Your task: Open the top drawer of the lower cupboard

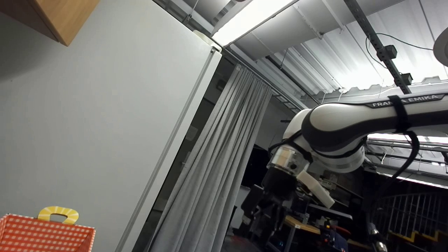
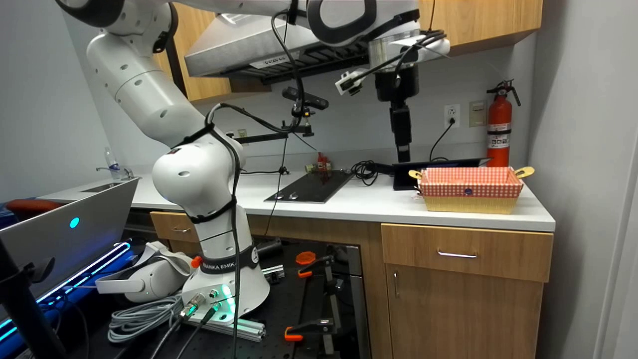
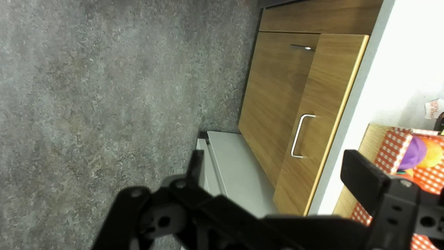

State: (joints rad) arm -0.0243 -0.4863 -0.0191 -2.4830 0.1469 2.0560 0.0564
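The lower cupboard's wooden top drawer (image 2: 416, 247) is under the right end of the counter in an exterior view. Its silver bar handle (image 2: 457, 255) runs level across the front. In the wrist view the drawer front (image 3: 329, 83) and handle (image 3: 297, 137) lie ahead between the fingers. The front stands slightly proud of the cupboard door (image 3: 274, 83); I cannot tell whether it is a little open. My gripper (image 3: 277, 170) is open and empty. It points down in an exterior view (image 2: 402, 144) and also shows dark in an exterior view (image 1: 260, 222).
A basket with red checked lining (image 2: 471, 203) stands on the counter (image 2: 369, 207) above the drawer, beside the right finger in the wrist view. A grey wall panel (image 3: 239, 163) meets the cupboard's side. A fire extinguisher (image 2: 499, 127) and cooktop (image 2: 314, 187) are on the counter.
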